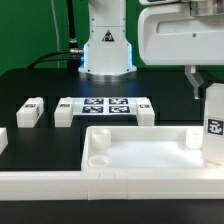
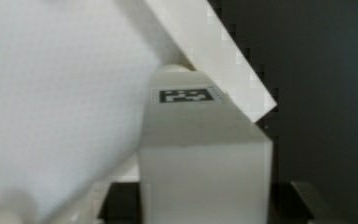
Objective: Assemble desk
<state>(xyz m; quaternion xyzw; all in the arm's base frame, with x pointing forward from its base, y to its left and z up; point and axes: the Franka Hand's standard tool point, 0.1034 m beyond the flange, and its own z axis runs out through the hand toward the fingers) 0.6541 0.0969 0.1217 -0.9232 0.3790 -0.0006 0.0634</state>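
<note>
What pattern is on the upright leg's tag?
Black-and-white squares; tag on the white plastic block leg, best in the wrist view.

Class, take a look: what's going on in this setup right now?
The arm's gripper is closed on a white tagged leg, holding it upright at the tabletop corner on the exterior view's right. Other legs lie loose on the black table by the marker board. Whether the held leg is seated yet is unclear.

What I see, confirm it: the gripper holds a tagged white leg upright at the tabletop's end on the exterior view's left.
Wrong side: the gripper holds the tagged white leg upright at the tabletop's end on the exterior view's right.
</note>
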